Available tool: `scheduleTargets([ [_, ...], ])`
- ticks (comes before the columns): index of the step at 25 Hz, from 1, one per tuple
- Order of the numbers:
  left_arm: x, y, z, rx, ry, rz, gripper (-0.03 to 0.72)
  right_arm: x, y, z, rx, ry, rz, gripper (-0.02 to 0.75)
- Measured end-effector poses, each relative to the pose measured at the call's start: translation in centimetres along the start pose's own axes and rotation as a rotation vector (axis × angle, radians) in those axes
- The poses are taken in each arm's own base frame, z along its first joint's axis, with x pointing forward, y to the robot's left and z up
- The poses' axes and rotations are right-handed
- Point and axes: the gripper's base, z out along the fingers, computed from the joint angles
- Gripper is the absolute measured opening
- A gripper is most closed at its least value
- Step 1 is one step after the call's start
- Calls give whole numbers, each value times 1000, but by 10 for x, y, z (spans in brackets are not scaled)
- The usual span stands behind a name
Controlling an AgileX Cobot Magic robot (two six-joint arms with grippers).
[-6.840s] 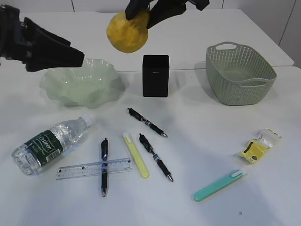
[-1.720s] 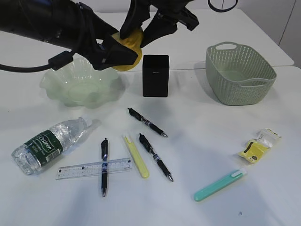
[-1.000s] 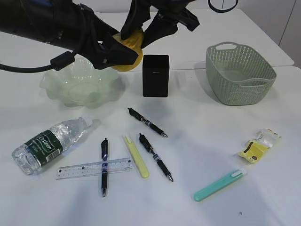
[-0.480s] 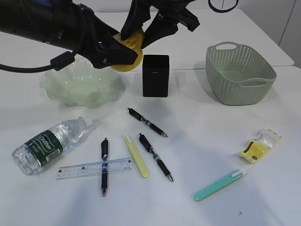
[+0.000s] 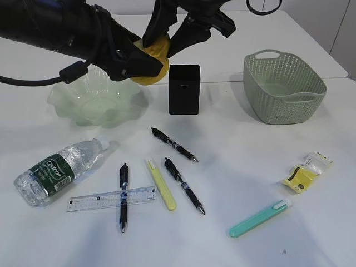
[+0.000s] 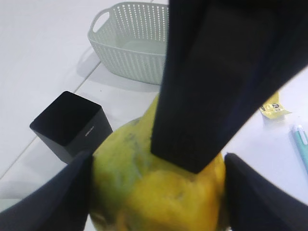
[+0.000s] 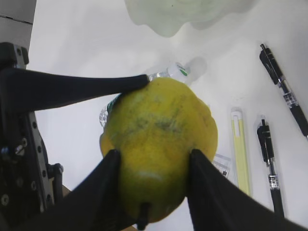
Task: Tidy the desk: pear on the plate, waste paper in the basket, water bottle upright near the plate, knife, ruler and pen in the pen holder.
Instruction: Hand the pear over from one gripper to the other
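From outside, your pear (image 5: 151, 62) hangs beside the plate (image 5: 97, 100), pinched by both grippers, unmoved over the last second. Left wrist: left gripper (image 6: 154, 192) clamps the pear's flanks. Right wrist: right gripper (image 7: 151, 185) hasn't let go; the handover stalls.

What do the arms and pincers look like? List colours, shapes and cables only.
Both arms are matte black. The left pincer has long, flat fingers tapering to narrow tips, and a black cable loops beneath its arm. The right pincer has broad, angular black fingers; a black cable loop shows behind it. No markings are visible.
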Motion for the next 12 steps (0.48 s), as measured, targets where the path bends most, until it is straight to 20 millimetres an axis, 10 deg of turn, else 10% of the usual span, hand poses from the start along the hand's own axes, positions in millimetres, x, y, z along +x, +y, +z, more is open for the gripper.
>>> scheduleTargets([
  [12, 0, 0, 0, 4, 1, 0, 527, 0, 0, 0, 0, 2, 0, 365],
])
